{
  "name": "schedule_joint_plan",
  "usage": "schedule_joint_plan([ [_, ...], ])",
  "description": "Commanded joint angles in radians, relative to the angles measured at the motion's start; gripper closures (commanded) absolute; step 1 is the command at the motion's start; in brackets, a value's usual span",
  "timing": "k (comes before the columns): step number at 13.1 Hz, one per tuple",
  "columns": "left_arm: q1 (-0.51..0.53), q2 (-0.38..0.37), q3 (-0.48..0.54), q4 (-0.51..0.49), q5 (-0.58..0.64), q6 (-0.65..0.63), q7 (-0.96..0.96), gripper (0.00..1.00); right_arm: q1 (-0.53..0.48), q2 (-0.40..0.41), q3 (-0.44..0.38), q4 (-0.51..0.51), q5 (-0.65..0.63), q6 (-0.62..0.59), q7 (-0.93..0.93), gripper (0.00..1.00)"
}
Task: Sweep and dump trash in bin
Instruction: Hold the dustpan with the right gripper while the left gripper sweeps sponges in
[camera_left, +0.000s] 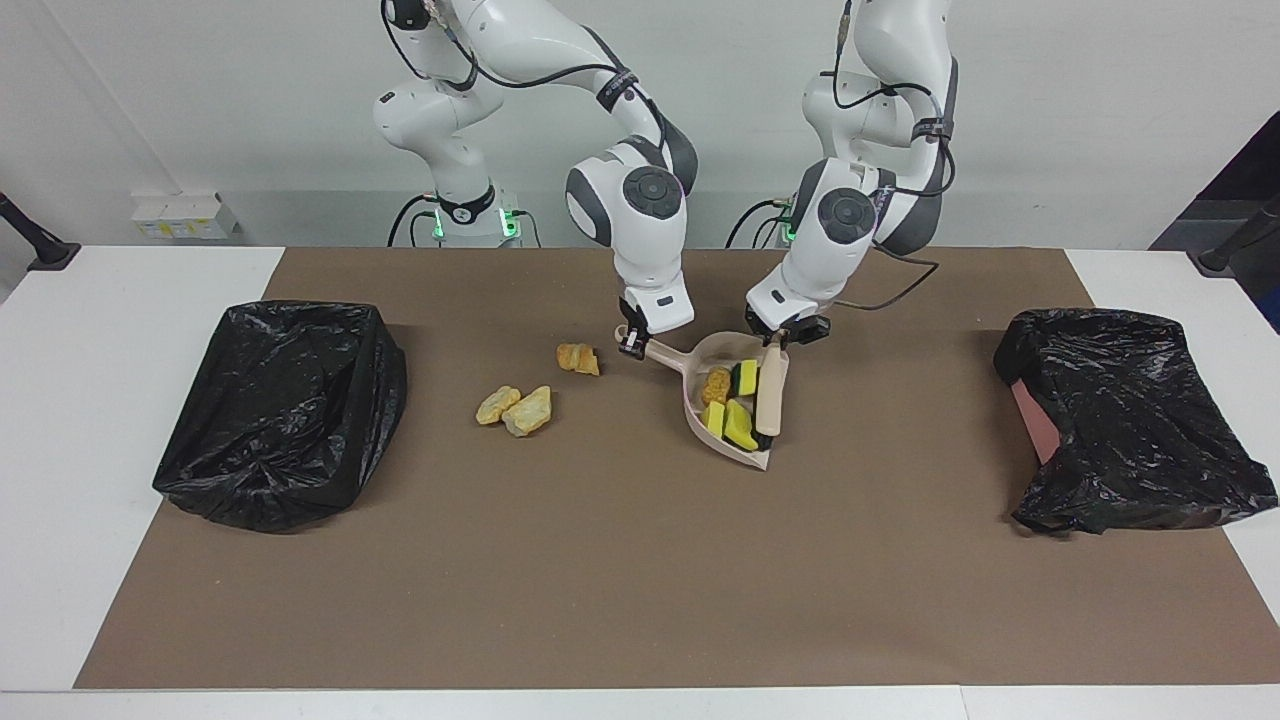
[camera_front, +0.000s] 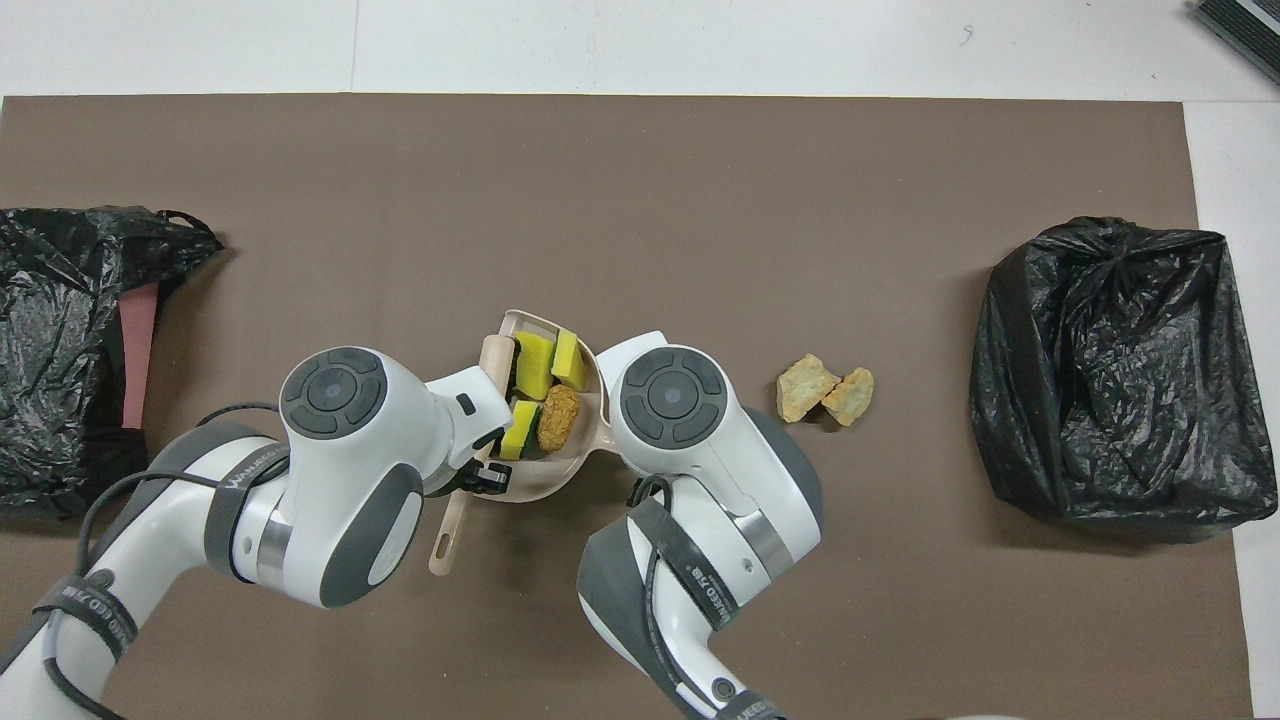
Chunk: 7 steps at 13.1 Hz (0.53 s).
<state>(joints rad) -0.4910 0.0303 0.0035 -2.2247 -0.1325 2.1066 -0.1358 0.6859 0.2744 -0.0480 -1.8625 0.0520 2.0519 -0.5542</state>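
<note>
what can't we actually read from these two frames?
- Overhead view: the right arm's wrist hides the right gripper and the lump nearest the robots.
- Overhead view: the left arm covers the left gripper's grip on the brush.
- Both views: how many bits overlap in the dustpan.
- Both views: inside of each black bag.

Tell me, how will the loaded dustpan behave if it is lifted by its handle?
The dustpan looks like rigid plastic, so it likely stays stiff. Its sponge pieces lie loose near the open lip, so tipping forward could spill them. The load seems light.
</note>
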Motion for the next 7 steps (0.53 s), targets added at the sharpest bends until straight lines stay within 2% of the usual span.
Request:
schedule_joint_plan([
  [1, 0.003, -0.015, 0.026, -0.02, -0.016, 0.006, -0.011, 1.0, -0.009, -0.006, 0.005, -0.009, 0.012, 0.011, 0.025, 1.0],
  [5, 0.168, 0.016, 0.027, -0.007, 0.017, 0.084, 0.001, 1.0, -0.015, -0.011, 0.005, -0.004, 0.012, -0.002, 0.025, 1.0],
  [7, 0.247, 0.022, 0.027, -0.007, 0.033, 0.11, 0.042, 1.0, -0.037, -0.041, 0.004, -0.001, 0.012, -0.021, 0.017, 1.0],
])
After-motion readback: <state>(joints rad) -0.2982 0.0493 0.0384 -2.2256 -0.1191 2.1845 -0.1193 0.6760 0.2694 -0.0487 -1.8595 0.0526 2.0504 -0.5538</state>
